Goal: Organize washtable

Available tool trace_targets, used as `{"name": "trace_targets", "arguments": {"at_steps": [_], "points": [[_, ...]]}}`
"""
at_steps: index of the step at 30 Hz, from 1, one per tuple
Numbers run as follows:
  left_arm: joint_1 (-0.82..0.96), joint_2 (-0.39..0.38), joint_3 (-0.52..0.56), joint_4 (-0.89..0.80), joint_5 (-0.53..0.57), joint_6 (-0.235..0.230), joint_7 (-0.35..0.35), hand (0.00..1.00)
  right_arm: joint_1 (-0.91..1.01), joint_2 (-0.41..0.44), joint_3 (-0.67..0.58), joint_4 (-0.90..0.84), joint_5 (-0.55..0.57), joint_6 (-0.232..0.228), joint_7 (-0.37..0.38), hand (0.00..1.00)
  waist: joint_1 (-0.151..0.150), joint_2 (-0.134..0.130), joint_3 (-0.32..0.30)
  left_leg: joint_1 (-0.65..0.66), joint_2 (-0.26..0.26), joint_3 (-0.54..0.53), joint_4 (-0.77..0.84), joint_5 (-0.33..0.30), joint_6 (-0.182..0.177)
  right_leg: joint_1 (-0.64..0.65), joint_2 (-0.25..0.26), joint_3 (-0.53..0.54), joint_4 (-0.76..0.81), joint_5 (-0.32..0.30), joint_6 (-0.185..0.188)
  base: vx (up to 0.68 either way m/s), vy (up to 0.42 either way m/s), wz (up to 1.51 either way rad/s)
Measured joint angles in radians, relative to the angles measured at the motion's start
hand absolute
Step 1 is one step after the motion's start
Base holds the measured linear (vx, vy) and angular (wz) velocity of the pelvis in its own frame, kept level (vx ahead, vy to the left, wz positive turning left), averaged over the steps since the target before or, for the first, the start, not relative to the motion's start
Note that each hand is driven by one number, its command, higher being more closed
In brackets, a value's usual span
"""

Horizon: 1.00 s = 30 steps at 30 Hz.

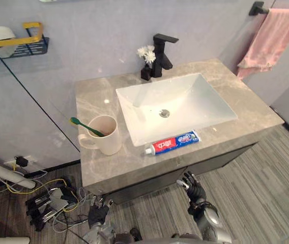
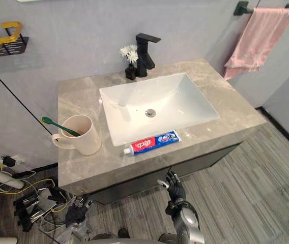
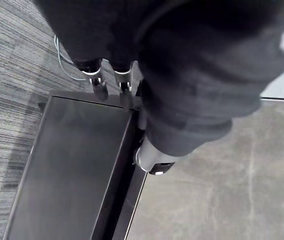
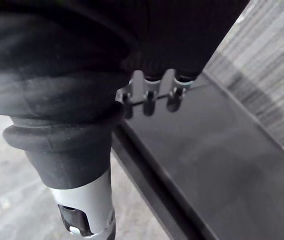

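Observation:
A red, white and blue toothpaste tube (image 1: 172, 143) lies on the marble counter (image 1: 236, 91) between the white sink (image 1: 185, 101) and the front edge. To the left stands a beige mug (image 1: 106, 136) with a green toothbrush (image 1: 86, 126) leaning out of it. My right hand (image 1: 194, 188) hangs below the counter's front edge, under the tube, with relaxed fingers (image 4: 149, 97) and nothing in it. My left hand (image 1: 98, 214) is low by the cabinet's left part, its fingers (image 3: 99, 82) straight and holding nothing.
A black faucet (image 1: 162, 51) and a small black vase of white flowers (image 1: 146, 58) stand behind the sink. A pink towel (image 1: 271, 43) hangs at the right wall. A wire wall basket (image 1: 15, 46) is at the left. The dark cabinet front (image 1: 149, 185) is under the counter.

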<state>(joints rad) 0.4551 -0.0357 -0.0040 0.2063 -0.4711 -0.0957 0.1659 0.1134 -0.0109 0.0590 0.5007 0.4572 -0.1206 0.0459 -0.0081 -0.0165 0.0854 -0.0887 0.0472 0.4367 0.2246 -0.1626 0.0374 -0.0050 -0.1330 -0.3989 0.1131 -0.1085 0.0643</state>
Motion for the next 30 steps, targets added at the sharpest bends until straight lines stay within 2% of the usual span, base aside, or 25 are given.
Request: {"name": "trace_targets", "arguments": {"at_steps": [6,9,12,13,18,23,26,30], "points": [[-0.028,-0.002,-0.004,0.009,-0.012,0.000,-0.013,0.00,0.030,-0.018,-0.052,-0.019,-0.019,0.000,-0.003,0.00,0.005,0.008,0.009,-0.018,-0.032,-0.096,-0.053,0.060,0.003,0.006,0.015,-0.023,-0.067,0.054,-0.004,-0.03,-0.030,0.10],[-0.038,-0.001,-0.012,0.010,-0.012,0.000,-0.018,0.00,0.057,-0.015,-0.079,-0.019,-0.030,0.000,-0.010,0.00,0.022,0.024,0.019,0.002,-0.037,-0.124,-0.093,0.075,0.000,0.019,0.025,-0.019,-0.084,0.063,-0.012,0.00,-0.012,0.04],[-0.035,0.001,-0.012,0.011,-0.012,-0.001,-0.020,0.00,0.071,-0.015,-0.084,-0.019,-0.056,0.000,-0.025,0.00,0.023,0.027,0.020,0.024,-0.047,-0.135,-0.139,0.098,-0.002,0.019,0.026,-0.012,-0.084,0.064,-0.013,-0.02,-0.016,-0.04],[-0.001,0.041,-0.033,0.022,-0.007,-0.021,-0.035,0.00,0.071,0.007,-0.094,-0.019,-0.056,0.000,-0.046,0.00,0.027,0.026,0.010,0.112,-0.070,-0.153,-0.282,0.153,0.002,0.060,0.045,0.017,-0.153,0.092,-0.017,0.00,0.000,0.00],[-0.003,0.042,-0.032,0.022,-0.007,-0.020,-0.035,0.00,0.074,0.007,-0.094,-0.019,-0.055,0.000,-0.046,0.00,0.027,0.026,0.010,0.112,-0.069,-0.152,-0.281,0.153,0.002,0.059,0.045,0.019,-0.153,0.092,-0.017,0.00,0.000,-0.01],[-0.007,0.061,-0.026,0.024,0.043,-0.003,-0.035,0.00,0.093,0.009,-0.119,-0.020,0.007,0.004,-0.040,0.00,0.026,0.030,0.008,0.111,-0.066,-0.141,-0.281,0.152,0.002,0.052,0.046,0.029,-0.147,0.092,-0.017,0.00,0.000,-0.06],[-0.027,0.085,-0.025,0.049,0.098,0.014,-0.037,0.00,0.109,0.025,-0.215,-0.038,0.056,0.019,-0.041,0.00,0.027,0.044,0.000,0.111,-0.065,-0.134,-0.282,0.152,0.002,0.043,0.044,0.039,-0.137,0.092,-0.017,0.00,0.003,-0.08],[-0.047,0.120,-0.023,0.061,0.175,0.027,-0.060,0.00,0.130,0.043,-0.494,-0.158,0.098,0.016,-0.067,0.00,0.024,0.047,-0.002,0.110,-0.066,-0.131,-0.281,0.153,0.000,0.034,0.040,0.045,-0.121,0.092,-0.016,-0.02,0.018,-0.03]]}}
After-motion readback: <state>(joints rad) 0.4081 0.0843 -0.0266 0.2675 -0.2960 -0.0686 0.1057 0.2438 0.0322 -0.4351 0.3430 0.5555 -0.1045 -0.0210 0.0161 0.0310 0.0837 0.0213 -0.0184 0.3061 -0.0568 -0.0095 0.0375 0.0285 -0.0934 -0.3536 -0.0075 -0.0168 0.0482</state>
